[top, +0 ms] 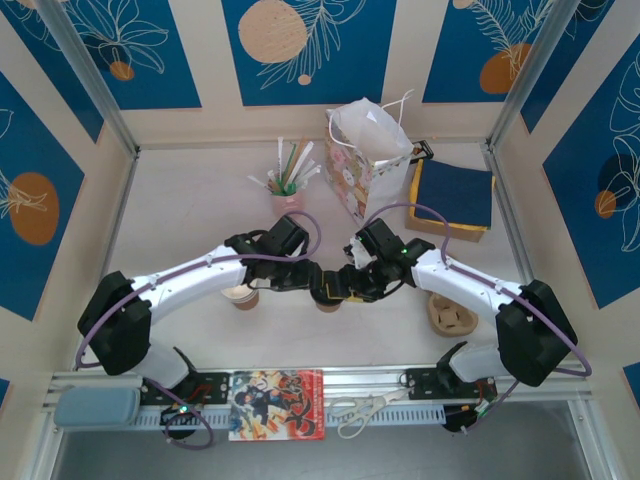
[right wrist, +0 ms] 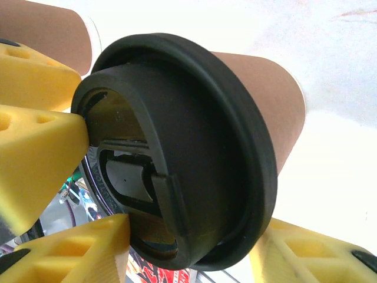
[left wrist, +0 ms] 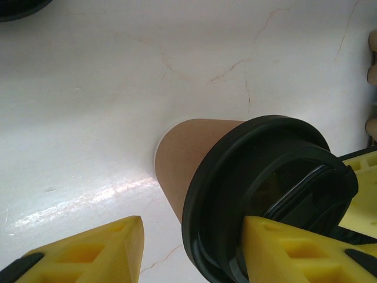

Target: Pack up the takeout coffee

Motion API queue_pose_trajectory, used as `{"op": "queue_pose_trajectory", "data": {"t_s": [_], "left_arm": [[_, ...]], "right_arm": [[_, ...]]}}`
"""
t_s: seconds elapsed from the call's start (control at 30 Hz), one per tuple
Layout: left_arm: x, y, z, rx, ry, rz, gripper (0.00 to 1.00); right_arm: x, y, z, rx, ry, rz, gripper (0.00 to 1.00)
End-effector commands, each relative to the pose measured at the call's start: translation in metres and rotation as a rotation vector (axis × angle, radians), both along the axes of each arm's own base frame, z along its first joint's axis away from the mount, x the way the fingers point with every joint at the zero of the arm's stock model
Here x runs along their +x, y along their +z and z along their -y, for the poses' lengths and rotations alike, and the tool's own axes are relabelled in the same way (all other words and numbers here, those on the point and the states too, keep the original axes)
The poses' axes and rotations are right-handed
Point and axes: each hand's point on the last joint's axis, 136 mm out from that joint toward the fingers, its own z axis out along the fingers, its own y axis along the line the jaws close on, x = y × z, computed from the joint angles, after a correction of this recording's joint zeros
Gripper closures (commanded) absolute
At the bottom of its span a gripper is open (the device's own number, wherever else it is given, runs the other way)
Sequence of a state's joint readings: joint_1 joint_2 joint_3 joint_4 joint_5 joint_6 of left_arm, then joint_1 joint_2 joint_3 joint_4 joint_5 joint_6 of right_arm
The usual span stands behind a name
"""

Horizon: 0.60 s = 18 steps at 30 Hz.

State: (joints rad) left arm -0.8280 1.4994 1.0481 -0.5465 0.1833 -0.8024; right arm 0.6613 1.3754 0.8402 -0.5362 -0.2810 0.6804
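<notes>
- Takeout coffee (left wrist: 188, 153): a kraft cup standing on its base on the counter (top: 180, 220). It is on the near side of the paper bag (top: 365, 165) and well apart from it, at the spot where the two arms meet.
- Black lid (right wrist: 194, 130): covers the cup's mouth, with its rim around the top of the wall. Whether it is seated all the way round cannot be confirmed.
- Left gripper (left wrist: 194, 224): the jaws are apart. One finger lies across the top of the lid, and the other stands off beside the cup with a gap showing. Judgement: it is steadying or pressing the lid, not carrying the cup.
- Right gripper (right wrist: 191, 230): the fingers stand either side of the lid, one against its top face and the other by its rim. Whether they actually clamp it cannot be told. Judgement: this hold is for seating the lid.
- Second kraft cup (top: 240, 297): also on the near side of the bag, further toward the left arm's side. No gripper is on it.
- Stage, as judged: lidding. The coffee is not yet in the bag, which stands upright with its mouth open, apparently ready to receive it.
- Risk, as judged: two grippers crowd one light cup, so an uneven sideways push could tip it.
</notes>
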Motion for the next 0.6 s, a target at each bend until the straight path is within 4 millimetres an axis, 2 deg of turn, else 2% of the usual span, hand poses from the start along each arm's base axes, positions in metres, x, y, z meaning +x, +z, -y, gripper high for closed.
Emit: {"op": "queue_pose_trajectory", "data": {"t_s": [0.0,0.17,0.4,0.57], "left_arm": [[-0.019,-0.037,-0.024,0.142,-0.019,-0.079,0.53],[-0.019,-0.033,-0.023,0.133,-0.021,-0.076,0.53],[-0.016,-0.028,-0.021,0.132,-0.025,-0.066,0.53],[-0.018,-0.031,-0.022,0.138,-0.029,-0.072,0.56]], "right_arm": [[-0.02,-0.052,0.033,-0.223,0.011,-0.086,0.48],[-0.018,-0.046,0.031,-0.208,0.013,-0.078,0.48],[0.003,0.006,0.019,-0.088,-0.005,0.025,0.42],[0.011,0.024,0.021,-0.021,-0.04,0.046,0.42]]}}
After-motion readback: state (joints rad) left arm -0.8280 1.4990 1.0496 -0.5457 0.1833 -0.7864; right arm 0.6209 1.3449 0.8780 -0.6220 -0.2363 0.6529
